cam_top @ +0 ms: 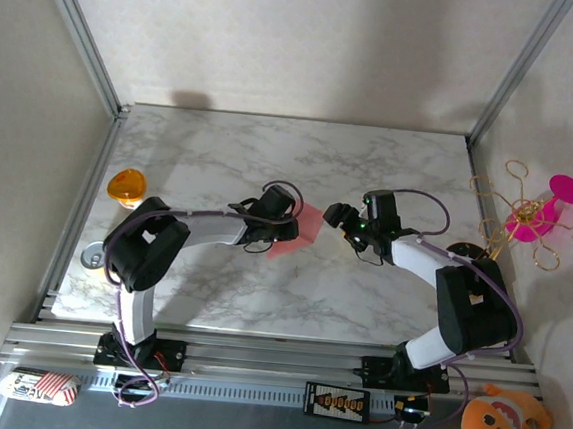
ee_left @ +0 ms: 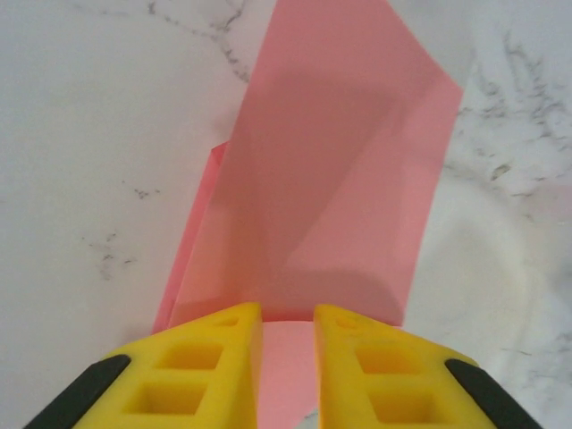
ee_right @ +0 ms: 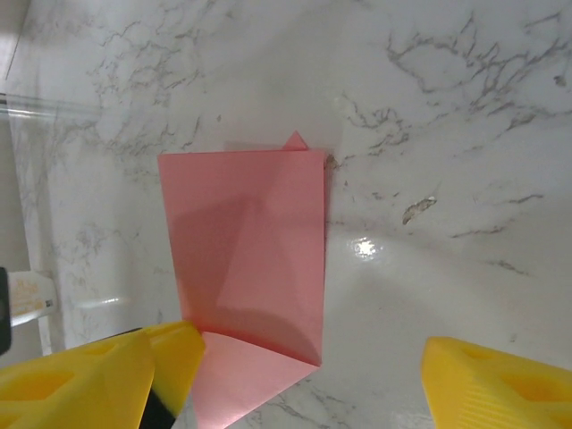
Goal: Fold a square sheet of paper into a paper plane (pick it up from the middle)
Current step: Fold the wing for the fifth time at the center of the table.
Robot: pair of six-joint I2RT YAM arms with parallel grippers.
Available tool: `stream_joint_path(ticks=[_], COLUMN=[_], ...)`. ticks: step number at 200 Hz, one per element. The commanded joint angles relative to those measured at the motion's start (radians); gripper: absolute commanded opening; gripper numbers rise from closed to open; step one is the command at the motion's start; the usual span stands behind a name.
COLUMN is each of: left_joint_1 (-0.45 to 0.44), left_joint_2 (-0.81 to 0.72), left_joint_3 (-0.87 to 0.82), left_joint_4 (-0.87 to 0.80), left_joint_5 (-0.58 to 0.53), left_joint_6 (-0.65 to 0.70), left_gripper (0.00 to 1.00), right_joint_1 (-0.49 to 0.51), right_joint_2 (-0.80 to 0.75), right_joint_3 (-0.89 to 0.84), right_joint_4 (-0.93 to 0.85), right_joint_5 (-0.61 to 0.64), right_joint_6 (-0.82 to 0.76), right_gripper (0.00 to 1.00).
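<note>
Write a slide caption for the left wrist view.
Yellow jaws, narrowly parted, at folded pink paper on a marble table.

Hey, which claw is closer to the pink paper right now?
Left. The left claw is right at the pink paper, fingertips against its near edge. The right claw hangs open, slightly off to the paper's right.

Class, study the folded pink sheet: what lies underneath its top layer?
A lower pink layer peeks out past the top layer at one edge, and a small tip at the opposite edge. The rest of it, and the marble table beneath, is covered.
</note>
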Motion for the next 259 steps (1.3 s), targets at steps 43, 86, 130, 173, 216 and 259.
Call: stream_joint_path(ticks=[43,86,130,173,216,259], left_joint_1=[0.014,0.019,0.023,0.028,0.031,0.032], left_joint_2=[0.005,0.046,0.061,0.061,0.057,0.049], left_joint_3=[-0.022,-0.022,-0.037,-0.056,-0.062,-0.065], left_joint_4=[-0.047,-0.049,-0.045,-0.036,-0.03,-0.027], left_joint_5=[-0.052,-0.071,-0.073,-0.068,-0.061,-0.057], left_joint_6=[-0.074,-0.086,-0.094,-0.096,-0.094,-0.094], left_gripper=[0.14,0.11,0.09,0.09,0.09,0.09], right_joint_1=[0.018,0.043,0.103,0.13,0.143,0.145], right_joint_2=[0.027,0.067,0.153,0.203,0.235,0.237], right_joint_3=[-0.004,0.015,0.073,0.105,0.127,0.12], right_joint_4=[0.022,-0.004,-0.046,-0.042,-0.024,0.044], right_joint_5=[-0.041,-0.064,-0.081,-0.097,-0.127,-0.169], right_joint_6=[0.037,0.075,0.125,0.159,0.169,0.173], right_gripper=[0.76,0.65,0.56,0.51,0.45,0.4])
